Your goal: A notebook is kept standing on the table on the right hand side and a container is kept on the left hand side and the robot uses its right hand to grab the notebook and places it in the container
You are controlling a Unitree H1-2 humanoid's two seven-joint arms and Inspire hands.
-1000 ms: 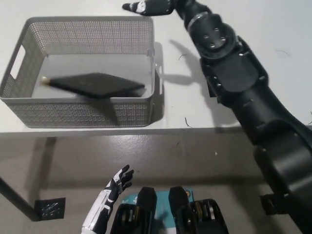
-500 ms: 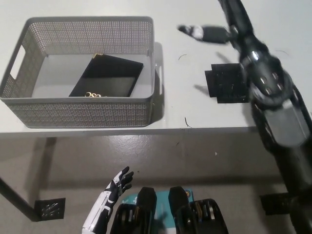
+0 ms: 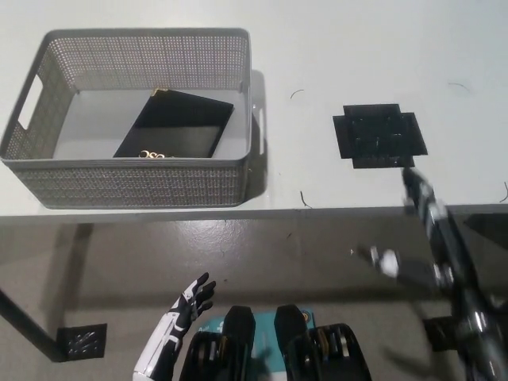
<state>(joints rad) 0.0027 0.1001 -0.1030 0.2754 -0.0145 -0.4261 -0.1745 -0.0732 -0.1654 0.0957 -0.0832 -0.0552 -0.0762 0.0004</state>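
Note:
The black notebook (image 3: 176, 123) with gold lettering lies flat on the floor of the grey mesh container (image 3: 147, 36), at the table's left. My black right arm shows as a blurred streak at the lower right, below the table's front edge. Its hand (image 3: 386, 261) is a smear there, far from the container and with nothing seen in it. My white left hand (image 3: 190, 298) rests low at the bottom left, open with fingers spread.
A black cross-shaped stand (image 3: 379, 135) lies flat on the white table (image 3: 357, 48) to the right of the container. The table's front edge runs across the middle of the picture, with grey floor below it.
My right arm has swung from above the table's back, past the black stand, down below the front edge. The notebook was still falling into the container a second ago and has settled flat since.

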